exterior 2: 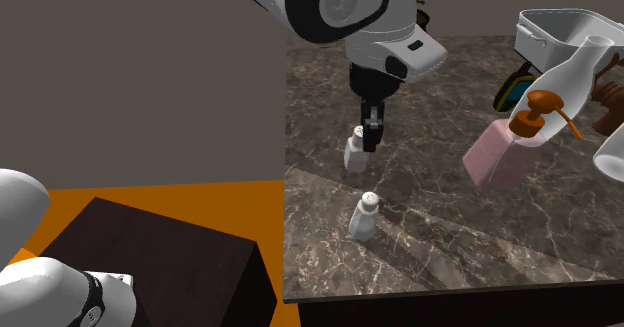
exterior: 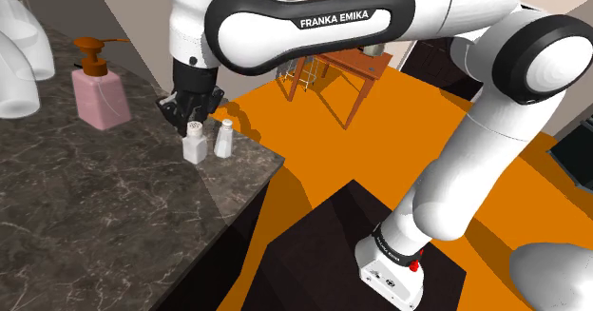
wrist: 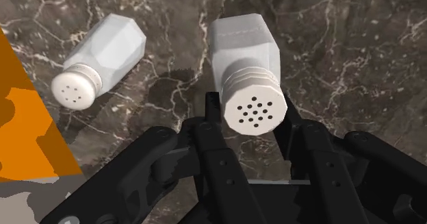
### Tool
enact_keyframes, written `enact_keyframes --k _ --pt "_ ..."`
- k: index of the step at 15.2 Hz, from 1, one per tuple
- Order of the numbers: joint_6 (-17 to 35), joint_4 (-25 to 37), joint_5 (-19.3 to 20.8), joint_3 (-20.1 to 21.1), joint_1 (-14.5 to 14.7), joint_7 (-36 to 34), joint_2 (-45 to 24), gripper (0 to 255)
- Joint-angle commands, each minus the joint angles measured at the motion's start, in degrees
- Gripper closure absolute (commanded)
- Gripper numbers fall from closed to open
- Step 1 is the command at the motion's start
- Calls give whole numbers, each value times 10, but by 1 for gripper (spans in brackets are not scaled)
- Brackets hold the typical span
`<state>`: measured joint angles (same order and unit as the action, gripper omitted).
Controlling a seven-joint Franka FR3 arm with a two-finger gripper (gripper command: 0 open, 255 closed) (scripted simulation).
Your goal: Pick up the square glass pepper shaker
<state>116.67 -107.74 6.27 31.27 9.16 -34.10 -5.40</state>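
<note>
Square white pepper shaker [exterior: 195,143] [exterior 2: 354,151] [wrist: 243,55] stands upright on a dark marble-patterned countertop [exterior: 95,214] [exterior 2: 450,240] [wrist: 356,38], near the edge that drops to an orange floor [exterior: 314,157]. The black gripper [exterior: 187,117] [exterior 2: 372,133] [wrist: 252,114] is lowered over it from above. In the wrist view its two fingers [wrist: 213,113] flank the shaker's ribbed, perforated cap, one close on each side; whether they actually press the cap cannot be told. A second white shaker [exterior: 223,138] [exterior 2: 364,217] [wrist: 96,61] with a faceted body stands upright just beside the square one, on the shoulder view's right and clear of the fingers. A pink soap dispenser [exterior: 100,95] [exterior 2: 500,150] with a brown pump stands farther back on the same counter, well apart from both shakers. The white arm reaches in from its dark stand [exterior: 333,252].
</note>
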Motion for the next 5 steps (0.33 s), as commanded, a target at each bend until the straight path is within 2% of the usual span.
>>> enact_keyframes --k 1,5 --pt "-15 12 -3 0 0 2 4 255" --pt "-31 25 -5 1 0 4 7 255"
